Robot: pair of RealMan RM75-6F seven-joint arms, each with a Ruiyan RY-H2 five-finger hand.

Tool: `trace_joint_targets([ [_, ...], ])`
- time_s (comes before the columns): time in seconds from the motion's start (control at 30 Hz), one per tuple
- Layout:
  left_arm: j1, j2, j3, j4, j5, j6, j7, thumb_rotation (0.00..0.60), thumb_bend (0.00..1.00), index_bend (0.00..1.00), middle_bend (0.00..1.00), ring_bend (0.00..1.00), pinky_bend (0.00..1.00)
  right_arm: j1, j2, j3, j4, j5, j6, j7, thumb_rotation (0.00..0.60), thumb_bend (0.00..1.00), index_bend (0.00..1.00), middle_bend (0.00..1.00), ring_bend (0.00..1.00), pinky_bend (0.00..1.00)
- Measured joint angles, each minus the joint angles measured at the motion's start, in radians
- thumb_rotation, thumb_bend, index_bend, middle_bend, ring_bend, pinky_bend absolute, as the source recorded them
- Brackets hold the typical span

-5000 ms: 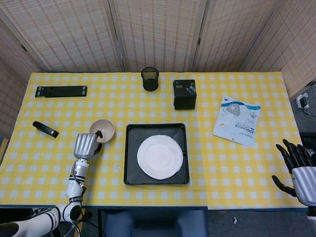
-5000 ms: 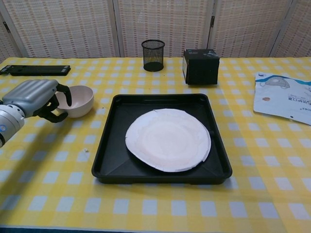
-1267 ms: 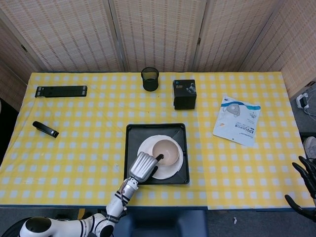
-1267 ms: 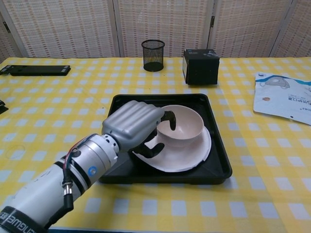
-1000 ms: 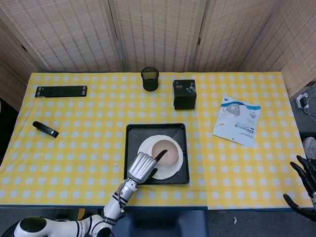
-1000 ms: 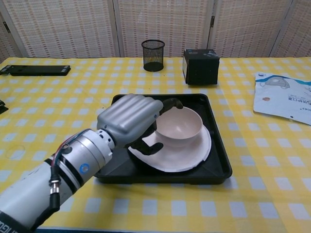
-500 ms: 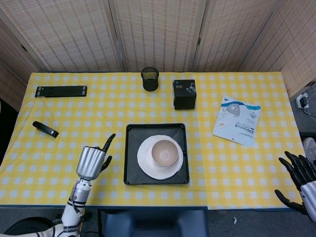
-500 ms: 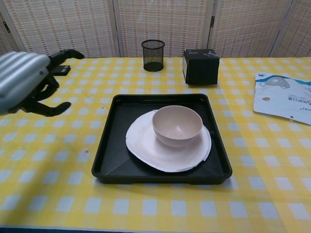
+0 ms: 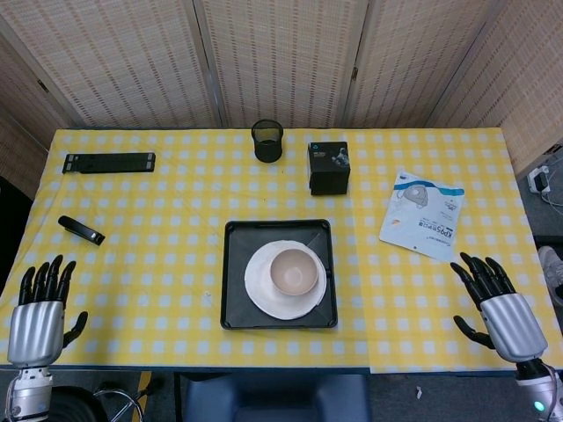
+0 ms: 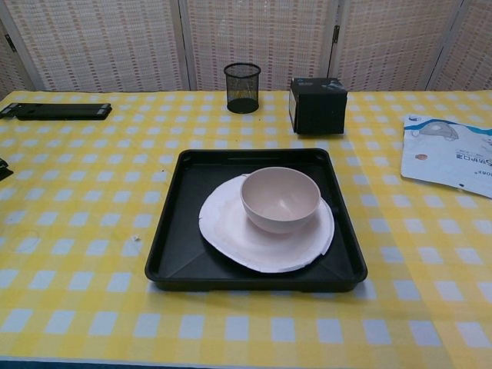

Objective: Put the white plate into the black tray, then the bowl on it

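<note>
White plate lies inside the black tray, near the front edge of the yellow checked table. Bowl stands upright on the plate, set slightly toward the plate's far side.

Left hand hovers at the table's front-left corner, well apart from the tray; fingers are spread and extended, nothing is held. Right hand hovers at the front-right corner, also with fingers spread and nothing held. Neither hand appears in the chest view.

Behind the tray stand a black mesh cup and a black box. A white mask packet lies to the right. A black bar and a black stapler lie to the left.
</note>
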Motion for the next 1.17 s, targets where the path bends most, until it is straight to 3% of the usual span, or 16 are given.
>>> trace_joint_targets([
  [0.2,0.058,0.038,0.025,0.043,0.006,0.004,-0.116,0.6,0.32,0.08,0.01,0.0,0.0,0.022,-0.054,0.035,-0.009,0.084,-0.048,-0.101,0.6,0.31,0.0,0.0,0.0,0.0],
  [0.43,0.088,0.068,0.011,0.065,0.06,0.025,-0.211,0.6,0.31,0.08,0.01,0.0,0.0,0.053,-0.063,0.034,-0.002,0.107,-0.109,-0.099,0.6,0.31,0.0,0.0,0.0,0.0],
  [0.77,0.088,0.08,-0.017,0.085,0.038,-0.044,-0.253,0.6,0.29,0.1,0.0,0.0,0.0,0.033,-0.044,0.03,-0.014,0.091,-0.041,-0.077,0.6,0.31,0.0,0.0,0.0,0.0],
  [1.17,0.075,0.076,-0.04,0.102,0.027,-0.119,-0.264,0.6,0.29,0.11,0.0,0.0,0.01,0.064,-0.064,0.04,0.032,0.101,-0.073,-0.04,0.6,0.31,0.0,0.0,0.0,0.0],
])
